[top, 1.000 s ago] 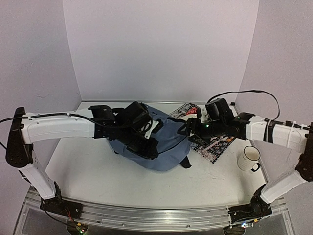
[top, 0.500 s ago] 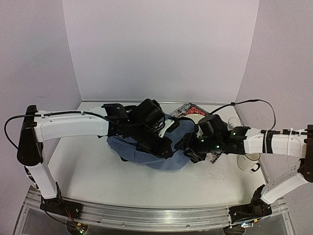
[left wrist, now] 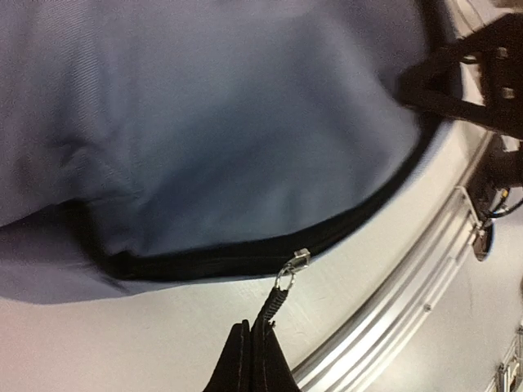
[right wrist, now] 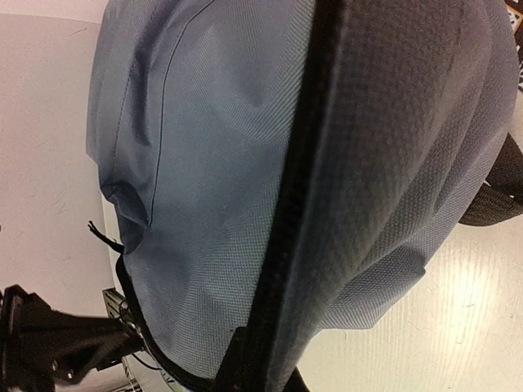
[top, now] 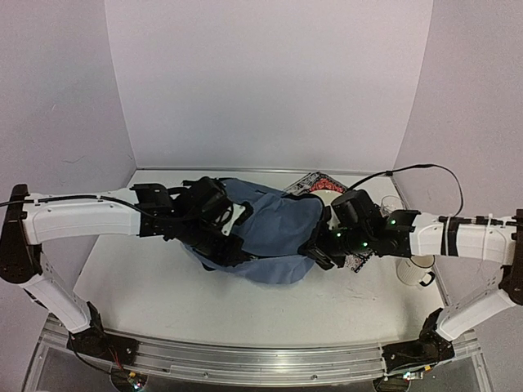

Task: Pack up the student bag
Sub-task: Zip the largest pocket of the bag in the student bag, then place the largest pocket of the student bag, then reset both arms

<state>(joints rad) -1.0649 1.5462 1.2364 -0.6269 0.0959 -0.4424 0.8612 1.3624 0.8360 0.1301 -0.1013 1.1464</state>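
Closed left gripper (left wrist: pixel 250 361) is pinching the zipper pull (left wrist: pixel 283 296); closed right gripper (right wrist: pixel 248 359) is clamping the student bag (right wrist: pixel 204 163) seam

Blocked across mid-table by the slumped student bag (top: pixel 278 233), with the left arm (top: pixel 90 216) and right arm (top: pixel 445 233) reaching in low from either side. Passable along the bare table (top: pixel 163 286) strip nearest the bases and at far left. Crowded at right by a mug (top: pixel 411 269) partly hidden by the forearm and a patterned book (top: pixel 320 183) behind the bag.
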